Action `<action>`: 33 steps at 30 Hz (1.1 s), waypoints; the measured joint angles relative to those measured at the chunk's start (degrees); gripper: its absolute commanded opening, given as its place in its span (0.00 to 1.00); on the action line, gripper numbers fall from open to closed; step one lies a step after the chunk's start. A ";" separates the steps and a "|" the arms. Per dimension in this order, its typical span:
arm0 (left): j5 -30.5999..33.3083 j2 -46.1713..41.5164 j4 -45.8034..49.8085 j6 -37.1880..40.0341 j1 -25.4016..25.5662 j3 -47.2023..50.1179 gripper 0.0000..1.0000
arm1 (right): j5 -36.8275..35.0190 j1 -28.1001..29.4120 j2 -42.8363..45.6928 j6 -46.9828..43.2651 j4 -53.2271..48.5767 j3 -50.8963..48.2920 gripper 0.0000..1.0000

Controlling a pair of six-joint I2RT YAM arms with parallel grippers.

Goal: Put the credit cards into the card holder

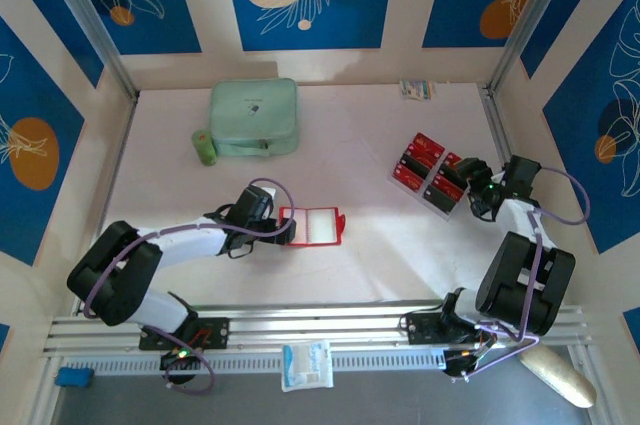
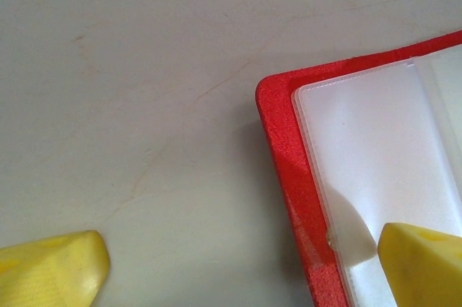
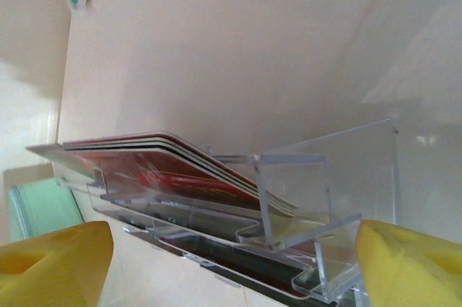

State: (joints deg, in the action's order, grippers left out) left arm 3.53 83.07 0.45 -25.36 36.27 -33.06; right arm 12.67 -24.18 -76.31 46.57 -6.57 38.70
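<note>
Several credit cards (image 3: 166, 152) lie stacked in the clear tiered stand (image 3: 328, 177). The right gripper (image 3: 231, 264) faces them, jaws apart on either side of the stand. The card holder (image 1: 312, 226) lies open in the middle of the surface (image 1: 380, 135). The left gripper (image 2: 238, 274) straddles its left edge, jaws apart, one fingertip (image 2: 422, 264) over a clear sleeve. Best to pinch only the top card by its overhanging edge while the holder is pinned flat. No writing is legible.

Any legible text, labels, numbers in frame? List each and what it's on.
No text is readable.
On the credit cards: print too small.
On the mint-green case: a small mark, too small.
On the small packet at the back: blurred.
On the white packet by the rail: blurred.
</note>
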 measured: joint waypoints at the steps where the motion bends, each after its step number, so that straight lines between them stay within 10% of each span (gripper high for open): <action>1: 0.00 0.00 0.00 0.00 0.00 0.00 1.00 | 0.00 1.07 0.00 0.22 0.42 -0.44 0.86; 21: 0.00 0.00 -0.04 -0.02 0.00 0.00 1.00 | -5.51 23.80 6.67 1.29 -7.85 0.46 0.80; 33: 0.00 0.00 -0.04 0.00 0.00 0.00 1.00 | -16.87 33.44 -8.31 -18.71 -26.71 26.71 0.43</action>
State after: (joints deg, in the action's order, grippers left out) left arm 3.53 83.07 0.40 -25.36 36.27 -33.06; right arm -4.21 9.26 -84.62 27.86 -33.28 65.41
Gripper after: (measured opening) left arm 0.998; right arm 0.472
